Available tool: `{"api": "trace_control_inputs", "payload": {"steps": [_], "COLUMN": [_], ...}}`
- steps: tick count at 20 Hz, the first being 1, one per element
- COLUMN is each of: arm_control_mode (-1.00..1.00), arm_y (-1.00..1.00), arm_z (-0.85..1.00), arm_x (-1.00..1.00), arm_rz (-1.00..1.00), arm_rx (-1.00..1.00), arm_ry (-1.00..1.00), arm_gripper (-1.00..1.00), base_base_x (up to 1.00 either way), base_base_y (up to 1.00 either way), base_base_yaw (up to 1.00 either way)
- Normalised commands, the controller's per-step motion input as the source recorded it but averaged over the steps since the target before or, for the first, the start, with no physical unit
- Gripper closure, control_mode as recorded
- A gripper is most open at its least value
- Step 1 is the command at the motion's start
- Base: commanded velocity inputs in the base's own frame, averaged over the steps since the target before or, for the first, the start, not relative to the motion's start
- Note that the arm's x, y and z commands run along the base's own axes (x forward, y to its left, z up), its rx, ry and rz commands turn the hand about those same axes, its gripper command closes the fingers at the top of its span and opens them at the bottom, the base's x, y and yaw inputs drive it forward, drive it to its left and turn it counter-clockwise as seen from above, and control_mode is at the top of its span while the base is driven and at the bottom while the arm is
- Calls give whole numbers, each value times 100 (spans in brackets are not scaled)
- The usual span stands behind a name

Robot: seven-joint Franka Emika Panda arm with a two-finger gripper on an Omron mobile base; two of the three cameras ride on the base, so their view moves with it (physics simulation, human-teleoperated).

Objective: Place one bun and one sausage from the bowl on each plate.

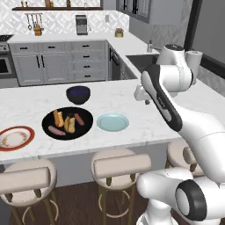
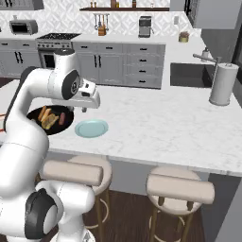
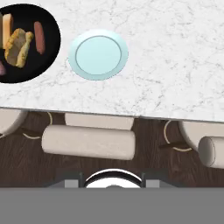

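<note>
The black bowl [image 1: 67, 132] sits on the marble counter and holds two orange buns [image 1: 58, 118] and two pinkish sausages [image 1: 79, 118]. In the hand view the bowl [image 3: 48, 57] is at the top left, with a sausage [image 3: 39, 37] and a bun [image 3: 6, 28] in it. The pale blue plate [image 1: 113, 121] lies empty just right of the bowl. At the far left is the cream plate with a red rim [image 1: 15, 138], also empty. My gripper [image 1: 146, 102] hangs above the counter right of the blue plate [image 2: 91, 128], fingers apart, holding nothing.
A small dark-blue bowl [image 1: 78, 94] stands behind the black bowl. Padded stools [image 1: 121, 165] line the counter's near edge. A sink [image 2: 189, 75] and a paper towel roll [image 2: 222, 84] are at the counter's far right.
</note>
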Motion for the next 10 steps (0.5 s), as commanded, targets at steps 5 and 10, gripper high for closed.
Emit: {"api": "trace_control_inputs", "payload": {"steps": [5,10], "arm_control_mode": [100,100], "arm_y": [8,0], "arm_z": [0,0], "arm_x": [0,0], "arm_rz": [0,0], "arm_rx": [0,0], "arm_ry": [0,0], "arm_gripper": [-100,-100], "base_base_x": [0,3], "base_base_y": [48,99], "base_base_yaw": [-4,-12]}}
